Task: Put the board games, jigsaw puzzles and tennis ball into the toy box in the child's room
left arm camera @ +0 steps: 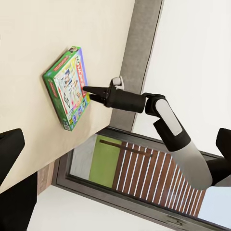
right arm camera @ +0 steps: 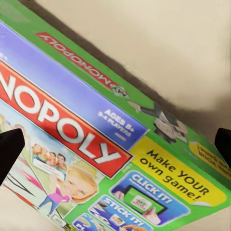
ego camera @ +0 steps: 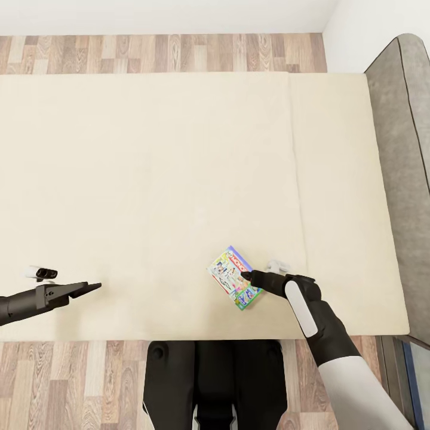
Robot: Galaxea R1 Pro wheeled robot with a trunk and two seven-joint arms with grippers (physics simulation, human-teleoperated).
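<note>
**Now at the bed: Monopoly carton about to be gripped**

The right gripper [ego camera: 246, 276] was held at the edge of the flat green-and-purple Monopoly game carton [ego camera: 234, 285], which lay on the wide cream-beige bed [ego camera: 149, 179]. Its fingers looked parted in the right wrist view — nothing was clamped yet. Closing squarely on the carton's edge was judged the next need. The left gripper [ego camera: 89, 288], empty, was open; its wrist view showed the carton's thickness [left arm camera: 67, 89].

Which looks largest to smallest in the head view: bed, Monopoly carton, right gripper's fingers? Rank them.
1. Bed, by far the largest.
2. Monopoly carton.
3. Right gripper's fingers, smallest. They stand nearer the camera, so they are unsure against the carton.
</note>
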